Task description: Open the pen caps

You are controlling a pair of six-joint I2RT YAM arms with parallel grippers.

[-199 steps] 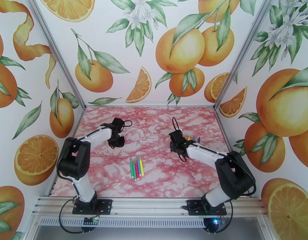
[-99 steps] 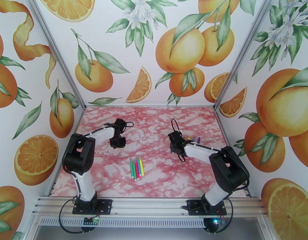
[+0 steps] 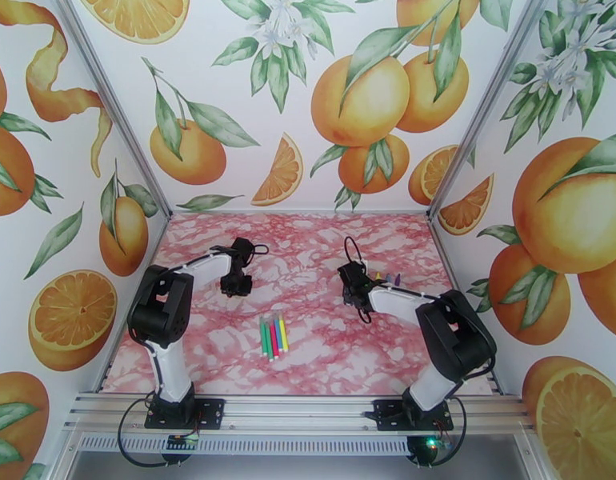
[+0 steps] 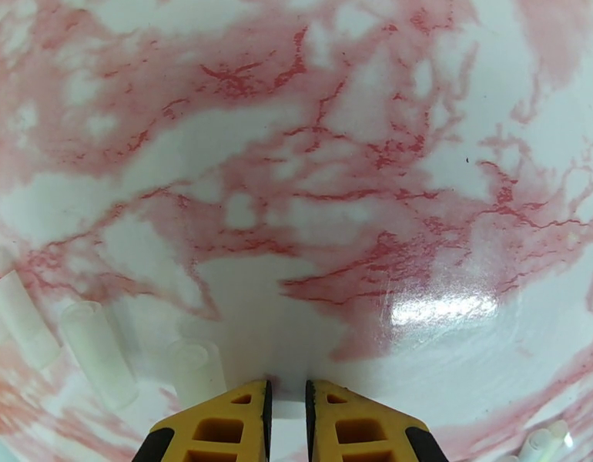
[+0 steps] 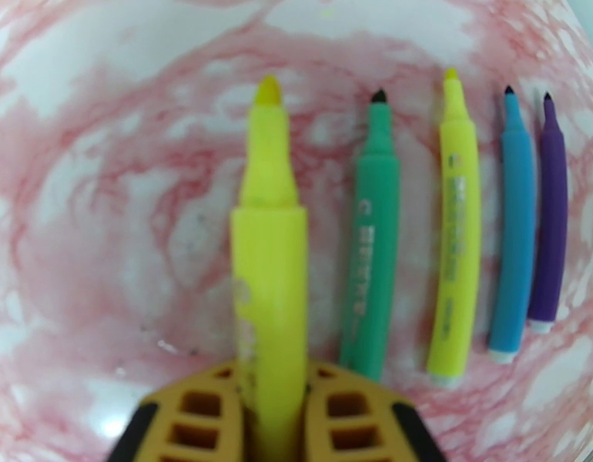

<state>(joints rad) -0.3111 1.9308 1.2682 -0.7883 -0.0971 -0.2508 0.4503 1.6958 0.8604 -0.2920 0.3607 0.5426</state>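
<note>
A: The right gripper (image 5: 272,383) pinches an uncapped yellow pen (image 5: 269,225). It should lay it flat and parallel, just left of the green pen (image 5: 371,248).
B: Open room lies leftward. The left gripper (image 4: 287,394), jaws slightly apart and empty, sits by loose caps (image 4: 96,352). Other pens (image 3: 273,336) lie mid-table (image 3: 228,354), close together.
</note>
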